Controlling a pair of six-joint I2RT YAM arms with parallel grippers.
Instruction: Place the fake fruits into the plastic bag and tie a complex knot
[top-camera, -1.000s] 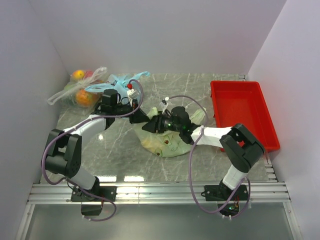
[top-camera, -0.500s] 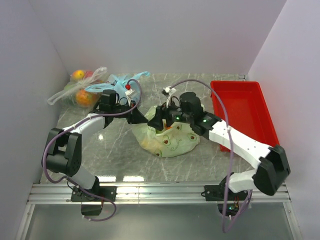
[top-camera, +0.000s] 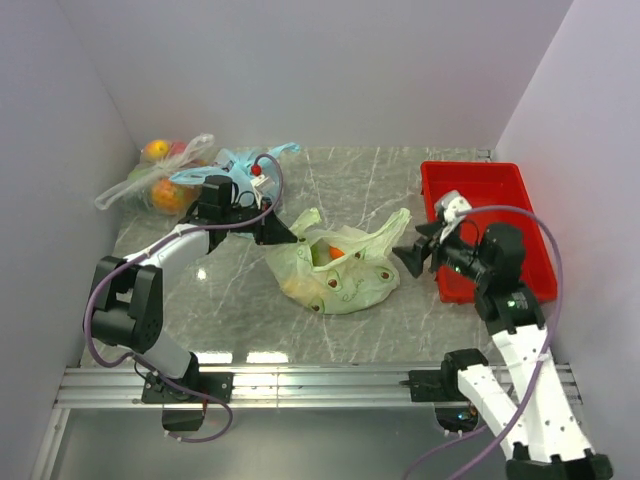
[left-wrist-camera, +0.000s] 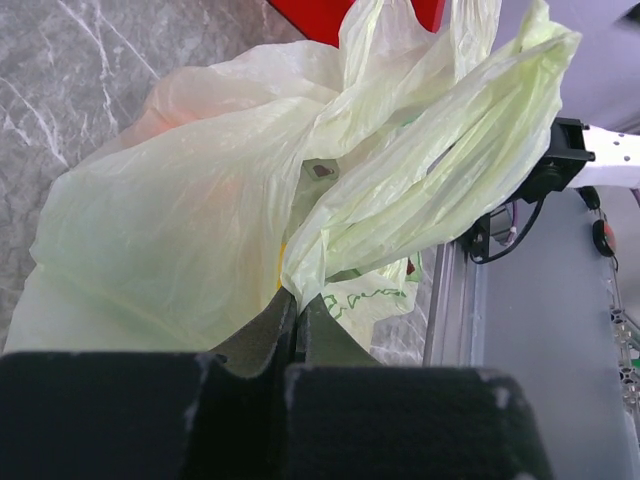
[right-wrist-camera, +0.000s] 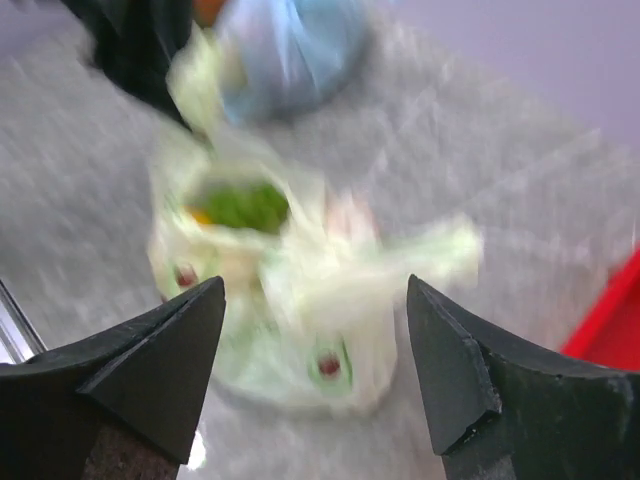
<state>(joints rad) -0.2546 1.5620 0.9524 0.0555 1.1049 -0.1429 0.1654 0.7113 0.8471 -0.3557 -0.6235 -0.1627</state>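
Note:
The pale green plastic bag (top-camera: 340, 268) lies in the middle of the table with its mouth open upward. Inside it I see an orange fruit (top-camera: 337, 252) and a green one; the right wrist view, blurred by motion, shows the green grape bunch (right-wrist-camera: 245, 205) in the bag (right-wrist-camera: 300, 300). My left gripper (top-camera: 285, 234) is shut on the bag's left rim, which fills the left wrist view (left-wrist-camera: 200, 230). My right gripper (top-camera: 408, 257) is open and empty, just right of the bag near the red tray.
A red tray (top-camera: 500, 215) stands at the right. A light blue bag (top-camera: 235, 165) and a clear bag of orange and red fruits (top-camera: 160, 180) lie at the back left. Grey walls close in both sides.
My right arm has pulled back from over the bag to the right, toward the red tray, leaving the bag's mouth uncovered. My left gripper keeps its hold on the rim.

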